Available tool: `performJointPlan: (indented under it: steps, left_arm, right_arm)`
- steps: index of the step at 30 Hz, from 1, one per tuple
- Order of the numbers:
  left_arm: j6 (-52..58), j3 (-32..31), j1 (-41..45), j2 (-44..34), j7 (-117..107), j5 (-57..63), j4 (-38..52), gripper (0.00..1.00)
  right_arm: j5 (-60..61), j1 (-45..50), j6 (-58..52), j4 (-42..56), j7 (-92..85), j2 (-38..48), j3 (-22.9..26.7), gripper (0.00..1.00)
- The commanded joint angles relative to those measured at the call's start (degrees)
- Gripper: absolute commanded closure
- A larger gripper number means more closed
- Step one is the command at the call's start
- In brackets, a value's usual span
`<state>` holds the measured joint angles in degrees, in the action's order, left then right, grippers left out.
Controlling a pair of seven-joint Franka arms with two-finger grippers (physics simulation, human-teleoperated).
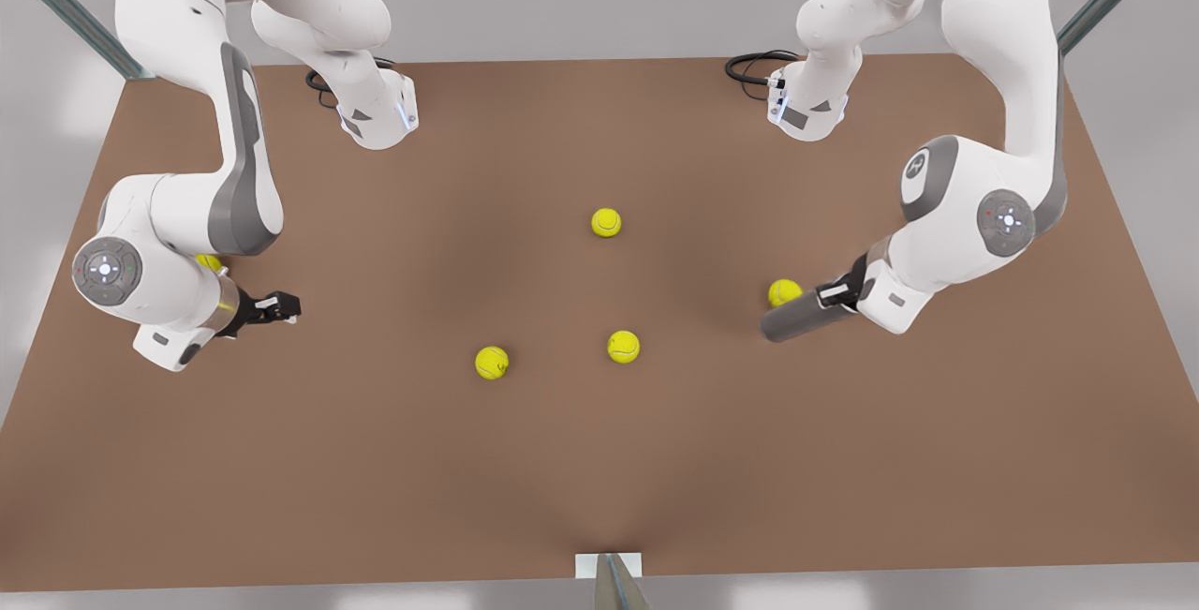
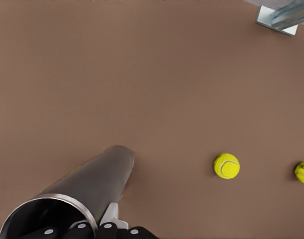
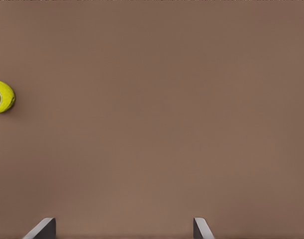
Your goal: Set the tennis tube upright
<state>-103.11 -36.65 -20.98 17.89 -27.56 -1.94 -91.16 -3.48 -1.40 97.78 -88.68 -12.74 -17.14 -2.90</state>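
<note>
The left end effector (image 1: 824, 303), on the front view's right, grips the tilted tennis tube (image 1: 804, 319) at its rim; the right end effector (image 1: 281, 307) waits, fingers spread.

The right gripper (image 3: 119, 230) hangs, fingertips (image 3: 41, 229) spread wide, over brown table (image 3: 156, 124) (one tennis ball (image 3: 1, 96) nearby).

I'm looking down on a plain brown tabletop (image 1: 599, 460), matte and evenly lit, a slightly darker patch at its middle. Pale grey floor (image 1: 581, 1) surrounds it, with soft bright patches. Grey metal struts (image 1: 56, 1) slant off both far corners, and another strut on a white bracket (image 1: 609, 565) meets the near edge.
</note>
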Motion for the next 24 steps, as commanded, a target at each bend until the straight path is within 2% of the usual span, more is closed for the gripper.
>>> performJointPlan:
  steps: [1,5,9,15,24]
  left_arm:
    - [0.01,0.0,-0.03,0.56,0.05,3.87,0.46,0.79]
    - [0.1,1.14,-0.56,4.52,0.32,10.64,2.65,0.79]
    - [1.33,1.4,-0.64,5.05,0.14,13.89,2.66,0.79]
    - [1.16,2.72,-0.2,9.62,-0.12,14.6,3.36,0.79]
    - [0.8,2.63,0.06,11.02,-0.83,19.61,3.36,0.79]
  right_arm:
    - [0.05,0.0,-0.05,0.0,0.0,0.0,0.0,0.0]
    - [0.05,-0.09,-0.05,0.0,0.0,0.0,0.0,0.0]
    - [0.05,-0.18,0.04,0.0,0.0,-0.08,0.0,0.0]
    - [0.05,-0.09,-0.14,0.0,0.0,0.0,0.0,0.0]
    - [0.05,0.35,-0.4,0.09,0.0,0.18,-0.09,0.0]
